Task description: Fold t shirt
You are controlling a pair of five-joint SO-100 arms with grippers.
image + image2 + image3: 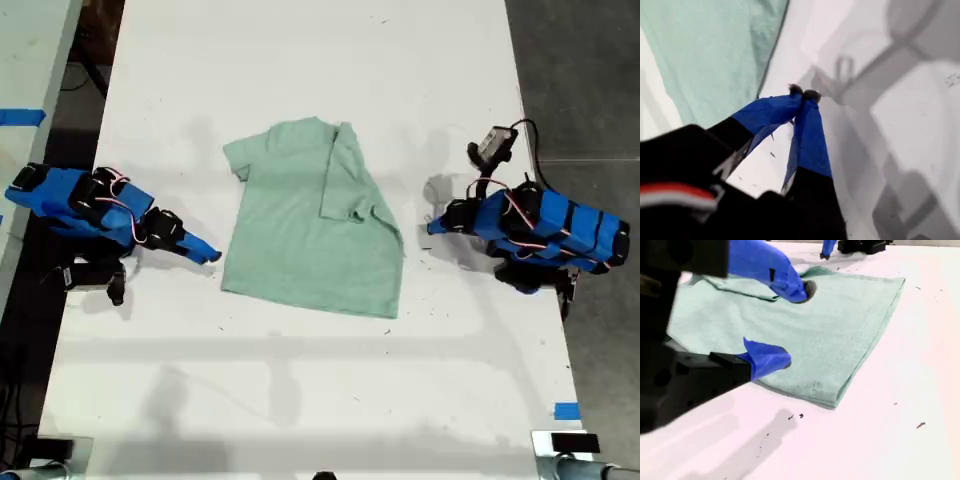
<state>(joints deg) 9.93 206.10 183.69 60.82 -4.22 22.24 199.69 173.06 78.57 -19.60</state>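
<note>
**A:** White worktop [300,60], bare but for a few dark specks, with dark floor beyond its long edges. Where's the cloth?

**B:** The t shirt [305,230] lies flat about the middle of the worktop. The sleeve side toward the edge at the exterior view's right is turned in over the body. The other sleeve is not yet folded.

**A:** And your tools?

**B:** My second tool [794,325] is spread. Both fingers are above the worktop just outside the near side seam, close to the hem corner, and it is pinching nothing. My first tool [804,92] is pressed together and empty, over bare worktop just off the shirt's opposite side.

**A:** So the next fold is the unfolded side?

**B:** That's my reading. I'd slide one finger under the edge so it takes both layers, then close fully before lifting. After that I'd carry the edge across low, so the cloth rolls over rather than drags. The cloth is thin and limp, so a shallow pinch could slip. I'd keep my first tool clear of the landing strip.
</note>
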